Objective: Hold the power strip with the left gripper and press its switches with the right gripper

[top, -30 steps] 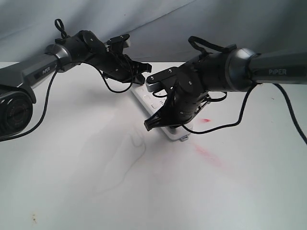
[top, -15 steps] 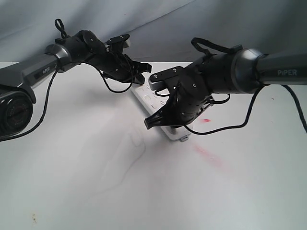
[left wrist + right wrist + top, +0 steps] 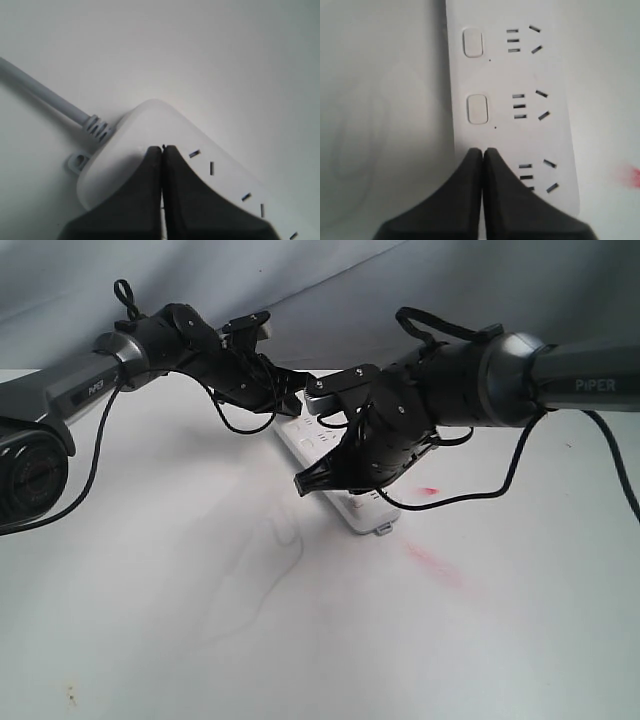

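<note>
Pressing step: right gripper (image 3: 483, 151), clenched empty, tips raised above the power strip (image 3: 560, 145). Left gripper (image 3: 162, 149), likewise clenched, pins its end. Next, likely advance to the switch (image 3: 477, 108) just ahead.

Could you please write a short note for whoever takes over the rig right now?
Left tool: shut, tips at the cord end of the power strip, apparently pinning it, not gripping it.
Right tool: shut, tips over the strip in the row of switches; two show beyond.
Done: strip held on the table.
Left: switch presses; how many are done cannot be told.
</note>
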{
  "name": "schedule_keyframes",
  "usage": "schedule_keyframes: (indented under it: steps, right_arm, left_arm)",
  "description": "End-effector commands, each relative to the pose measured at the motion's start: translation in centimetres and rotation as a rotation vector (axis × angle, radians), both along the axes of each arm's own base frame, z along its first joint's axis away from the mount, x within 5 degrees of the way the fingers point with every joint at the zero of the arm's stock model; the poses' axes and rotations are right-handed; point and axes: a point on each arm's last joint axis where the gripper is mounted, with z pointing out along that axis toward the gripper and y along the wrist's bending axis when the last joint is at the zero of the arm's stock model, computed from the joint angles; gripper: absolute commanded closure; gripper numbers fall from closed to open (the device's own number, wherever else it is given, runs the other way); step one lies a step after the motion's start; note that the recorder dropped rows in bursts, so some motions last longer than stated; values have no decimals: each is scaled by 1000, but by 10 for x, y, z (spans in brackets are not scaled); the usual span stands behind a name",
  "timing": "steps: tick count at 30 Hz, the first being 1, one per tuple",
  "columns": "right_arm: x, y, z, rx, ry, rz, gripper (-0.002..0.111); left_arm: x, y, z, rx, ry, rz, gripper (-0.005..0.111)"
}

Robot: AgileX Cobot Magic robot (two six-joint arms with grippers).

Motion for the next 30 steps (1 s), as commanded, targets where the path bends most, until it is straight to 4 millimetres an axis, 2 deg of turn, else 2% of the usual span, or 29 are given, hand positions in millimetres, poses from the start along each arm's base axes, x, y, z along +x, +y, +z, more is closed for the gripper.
schedule_keyframes:
  steps: [1,5,12,30]
  right_arm:
    - [3,-3,-15,-35,37,-13,108]
    - [2,-3,-25,-50,56,-14,108]
    - [1,-5,-26,-62,69,-16,108]
    - [-30,-26,-68,-76,164,-39,108]
  left_arm:
    - [0,-1,-4,9,5,-5,107]
    - [0,-1,-4,9,5,-5,107]
    - [0,-1,-4,9,5,-5,107]
    - [0,-1,-4,9,5,-5,107]
